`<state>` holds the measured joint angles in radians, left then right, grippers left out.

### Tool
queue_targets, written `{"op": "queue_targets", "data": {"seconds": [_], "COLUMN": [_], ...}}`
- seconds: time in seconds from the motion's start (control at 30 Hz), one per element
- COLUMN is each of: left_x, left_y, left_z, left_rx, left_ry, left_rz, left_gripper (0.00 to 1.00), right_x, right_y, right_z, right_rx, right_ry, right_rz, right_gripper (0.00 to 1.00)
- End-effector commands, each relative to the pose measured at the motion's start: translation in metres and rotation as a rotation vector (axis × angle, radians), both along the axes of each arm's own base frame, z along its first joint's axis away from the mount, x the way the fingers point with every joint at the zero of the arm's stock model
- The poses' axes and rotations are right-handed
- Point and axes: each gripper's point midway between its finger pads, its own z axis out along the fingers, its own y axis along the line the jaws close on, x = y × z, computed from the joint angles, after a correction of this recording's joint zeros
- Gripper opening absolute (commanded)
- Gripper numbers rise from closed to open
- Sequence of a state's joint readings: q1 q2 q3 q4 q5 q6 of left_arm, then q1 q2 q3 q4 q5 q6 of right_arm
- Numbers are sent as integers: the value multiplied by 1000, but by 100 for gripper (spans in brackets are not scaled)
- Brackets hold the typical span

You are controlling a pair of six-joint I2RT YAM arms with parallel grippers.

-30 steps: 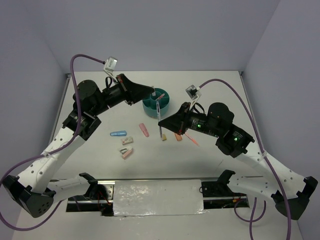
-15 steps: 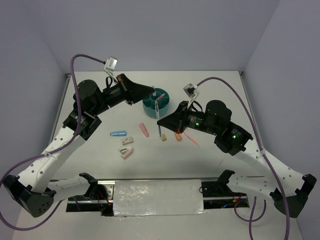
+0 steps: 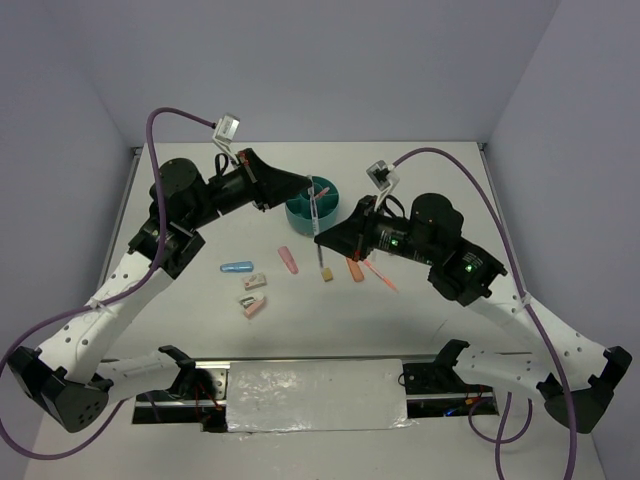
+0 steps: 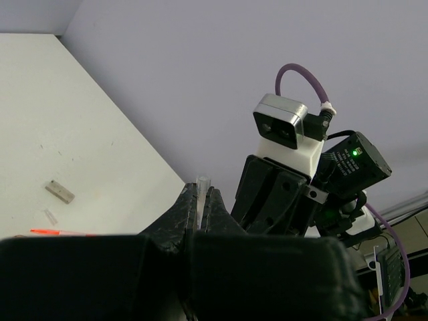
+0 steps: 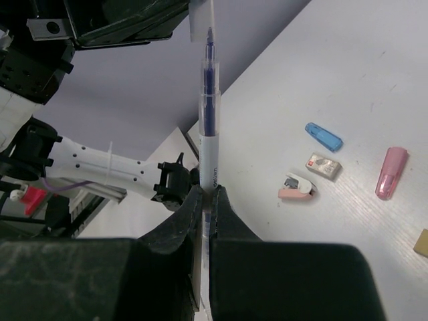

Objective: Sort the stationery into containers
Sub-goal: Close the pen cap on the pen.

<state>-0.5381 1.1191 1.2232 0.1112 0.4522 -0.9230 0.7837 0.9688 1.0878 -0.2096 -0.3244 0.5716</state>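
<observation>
Pale lavender walls close in the back and both sides of the room. A white bench fills the floor of the scene, matte and faintly speckled. A silvery plate lies at its near edge between the two arm bases.

A round teal tub with inner dividers stands toward the back centre, and a pink piece shows inside it.

The right pincer is clamped on a white pen with a blue core. The pen is held upright in the air, just in front of the tub's near rim in the top view. The left pincer is pressed together on a clear cap, and the pen's tip seems to reach into that cap.

The rest of the stationery lies loose on the bench, in front of the tub:
- a thin pink pen
- a pink capsule
- a light-blue capsule
- an orange capsule
- a pink-white block
- a grey block
- a tan block

There is small print on the held pen's barrel and a label on the grey block. Both are too small to read.
</observation>
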Motion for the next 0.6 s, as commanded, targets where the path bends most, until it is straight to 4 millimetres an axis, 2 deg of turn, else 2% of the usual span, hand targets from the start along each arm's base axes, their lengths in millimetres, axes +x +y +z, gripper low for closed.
{"op": "queue_targets", "data": {"seconds": [0.0, 0.33, 0.57], "left_x": [-7, -7, -7], "left_y": [0, -3, -4], "left_z": [18, 8, 6], "left_rx": [-31, -9, -2], "left_ry": [-52, -31, -18], "left_rz": [-30, -48, -48], "left_gripper": [0, 0, 0], "right_x": [6, 6, 6], "right_y": [-7, -8, -2], "right_z": [23, 40, 53], "right_rx": [26, 49, 75], "right_ry": [-58, -84, -110], "right_rz": [-27, -15, 17], "right_gripper": [0, 0, 0]}}
